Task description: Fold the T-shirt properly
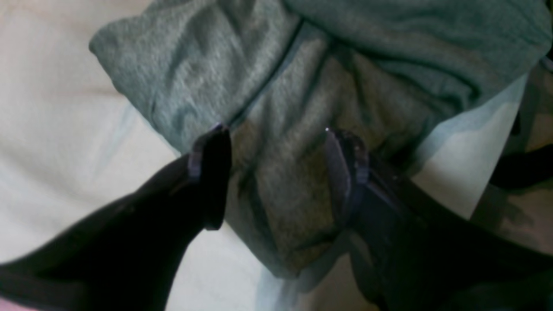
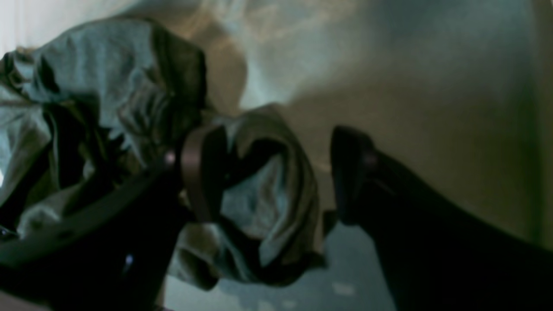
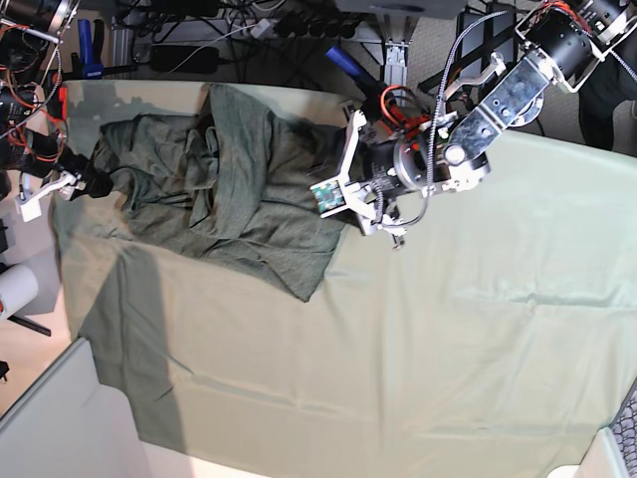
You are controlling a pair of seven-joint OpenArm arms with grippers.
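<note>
The T-shirt [image 3: 229,179], dark olive-grey knit, lies crumpled at the far left of the pale sage sheet [image 3: 448,329]. My left gripper [image 3: 330,195] is at the shirt's right edge. In the left wrist view this gripper [image 1: 278,172] stands open, its fingers straddling a seamed fold of the T-shirt [image 1: 281,86] that lies under and between them. My right gripper [image 3: 95,182] is at the shirt's left edge. In the right wrist view it [image 2: 276,172] is open, with a loose bunch of T-shirt [image 2: 268,185] between the jaws, against the left finger [image 2: 203,172] and apart from the other.
The sheet covers the table and hangs toward the near left corner [image 3: 149,418]. Cables and a power strip [image 3: 189,55] run behind the far edge. A white roll [image 3: 15,289] stands off the table's left side.
</note>
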